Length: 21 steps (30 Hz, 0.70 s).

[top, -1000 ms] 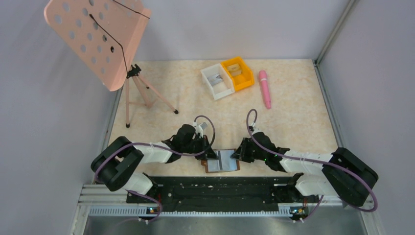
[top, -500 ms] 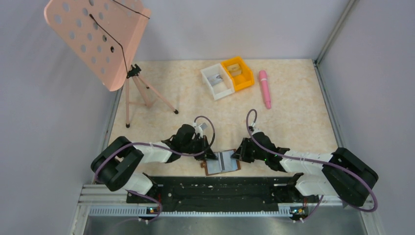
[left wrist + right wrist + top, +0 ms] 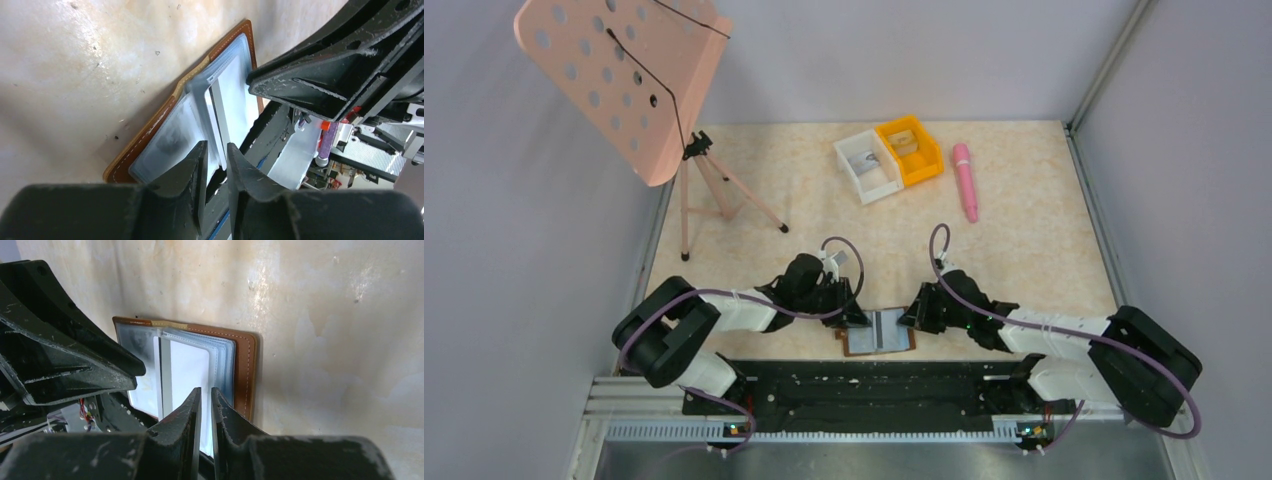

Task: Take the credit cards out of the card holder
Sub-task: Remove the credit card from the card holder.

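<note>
Lying open and flat, the card holder (image 3: 879, 338) rests at the near edge of the tabletop (image 3: 1024, 230), between the two arms. Its brown leather back is stitched along the rim, and its pale blue-grey clear pockets face up. The credit cards (image 3: 187, 367) show as whitish rectangles still inside those pockets. A thin pale strip stands along the centre fold.

The left end effector (image 3: 216, 150) sits low at the card holder's left side. Its fingers stand slightly apart with a narrow gap, and nothing seems to be pinched between them. The right end effector (image 3: 205, 392) hovers over the right half, above the whitish card. Its fingers are almost together with only a slit between them. I cannot tell whether a card edge is caught in that slit. In the overhead view both fingertip pairs stay apart, one over each half of the card holder, with the fold open to view between them.

The card holder's near rim lies just beside the black mounting plate (image 3: 864, 385) that carries the arm bases. Bare tabletop lies beyond it. The white bin (image 3: 867, 165), orange bin (image 3: 911, 148) and pink pen (image 3: 965, 180) sit well apart near the far edge. The pink music stand (image 3: 624, 80) is planted at the far left.
</note>
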Tool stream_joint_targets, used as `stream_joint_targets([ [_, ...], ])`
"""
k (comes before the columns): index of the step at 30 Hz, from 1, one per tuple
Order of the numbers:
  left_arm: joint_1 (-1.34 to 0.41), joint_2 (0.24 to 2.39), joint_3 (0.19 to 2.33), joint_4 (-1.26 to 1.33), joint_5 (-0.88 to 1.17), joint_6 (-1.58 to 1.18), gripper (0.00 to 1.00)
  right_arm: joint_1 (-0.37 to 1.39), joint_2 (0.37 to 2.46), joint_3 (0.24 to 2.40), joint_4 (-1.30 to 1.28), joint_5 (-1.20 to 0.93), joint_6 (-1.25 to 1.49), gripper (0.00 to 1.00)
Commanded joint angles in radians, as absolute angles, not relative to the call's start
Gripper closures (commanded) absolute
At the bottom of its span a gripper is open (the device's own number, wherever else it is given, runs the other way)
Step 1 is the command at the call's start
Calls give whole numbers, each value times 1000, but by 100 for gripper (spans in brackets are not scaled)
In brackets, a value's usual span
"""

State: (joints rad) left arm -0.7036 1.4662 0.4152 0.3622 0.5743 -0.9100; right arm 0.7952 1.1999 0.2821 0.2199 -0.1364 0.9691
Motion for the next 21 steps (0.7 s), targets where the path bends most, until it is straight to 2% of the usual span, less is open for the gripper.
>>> stream_joint_targets([
  [1, -705, 1456, 411, 418, 545, -902, 71, 782, 1144, 324, 180, -153, 958, 87],
  [13, -752, 1490, 432, 434, 502, -905, 68, 805, 1116, 375, 158, -172, 976, 87],
  [21, -775, 1517, 433, 446, 474, -905, 68, 809, 1217, 338, 213, -160, 986, 87],
])
